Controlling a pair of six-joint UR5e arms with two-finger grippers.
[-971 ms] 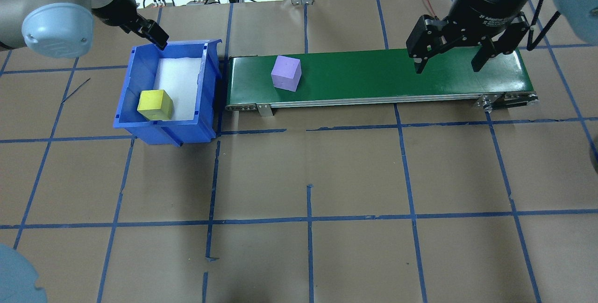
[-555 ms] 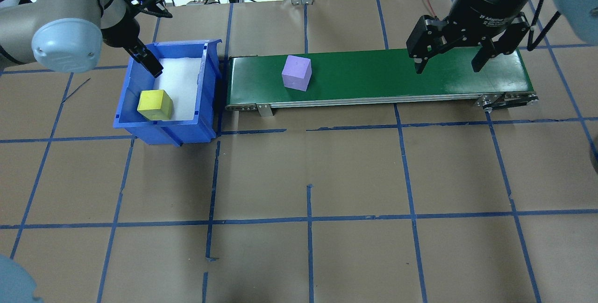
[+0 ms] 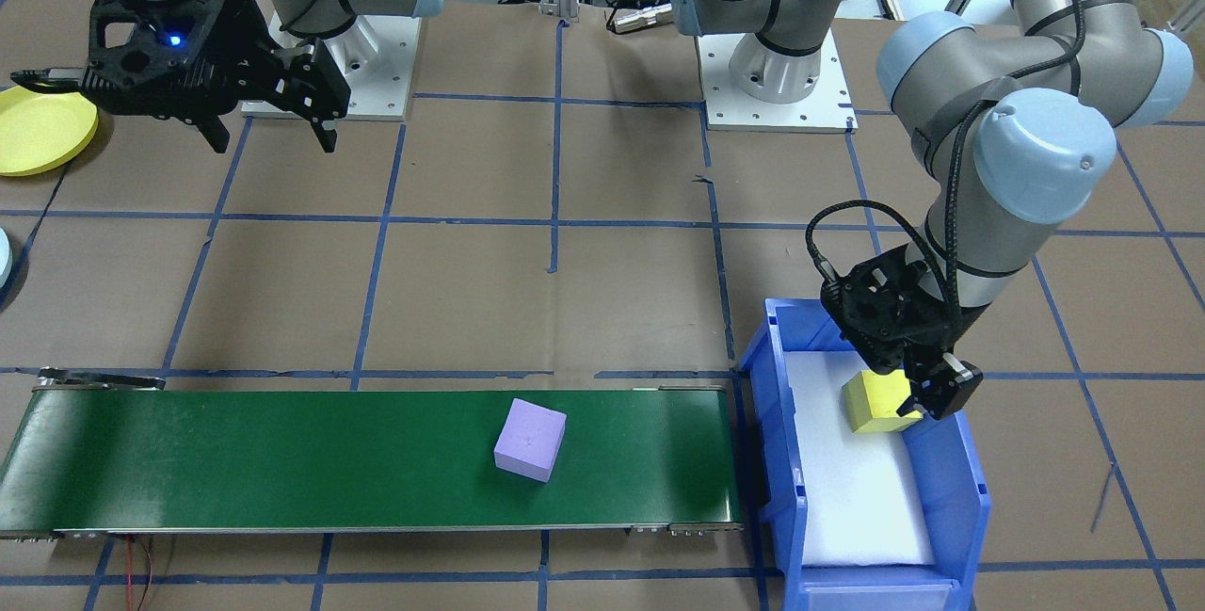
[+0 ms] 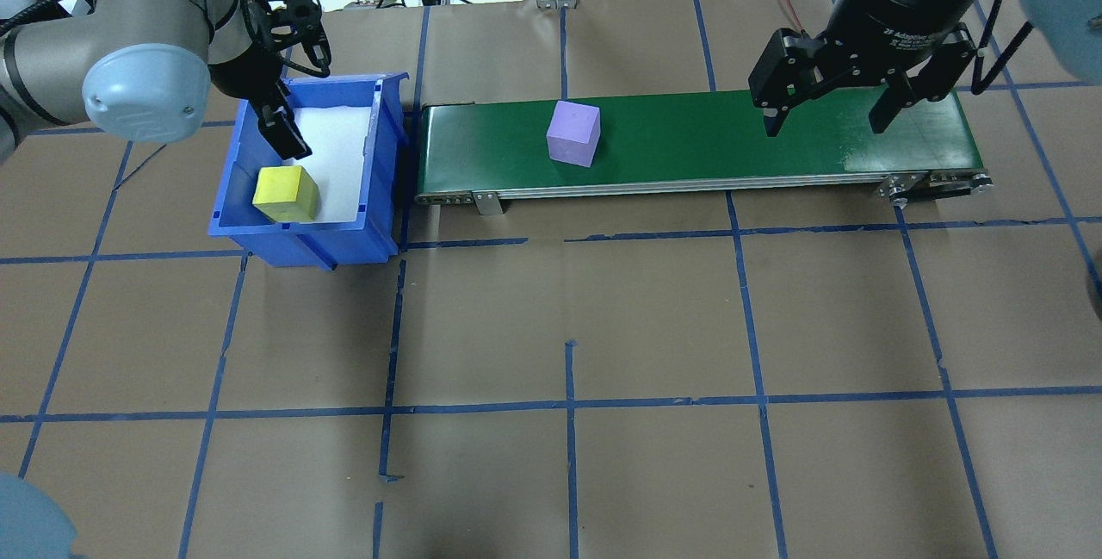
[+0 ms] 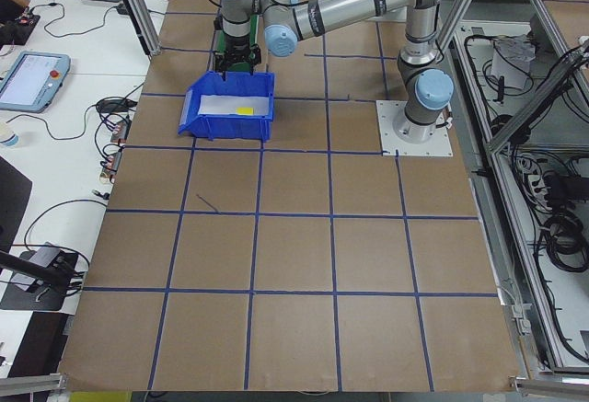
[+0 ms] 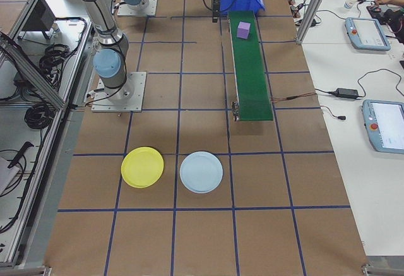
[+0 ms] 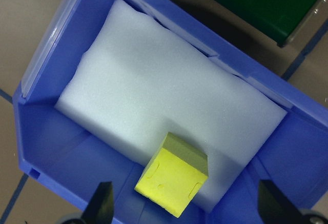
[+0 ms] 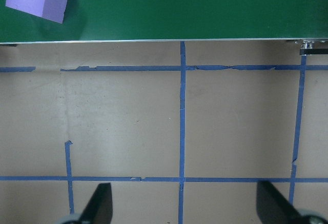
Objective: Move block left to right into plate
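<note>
Purple block [image 4: 573, 133] has slid rightward to mid-belt [image 4: 689, 145], frame centre; left pincer [image 4: 288, 135], fingers apart, has come down above the blue bin [image 4: 258, 236], over the yellow block [image 4: 286, 193]. Right pincer [image 4: 831, 121] waits apart, upper right; plate [image 3: 38, 129] untouched.

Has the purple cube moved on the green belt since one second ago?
Yes. The purple cube has travelled along the green belt, away from the blue bin, toward the right gripper.

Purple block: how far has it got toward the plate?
Done: the purple block is out of the blue bin and on the green conveyor. In hand: nothing; right gripper waits open, left gripper hangs open above the yellow block. Left: both blocks into the yellow plate.
</note>
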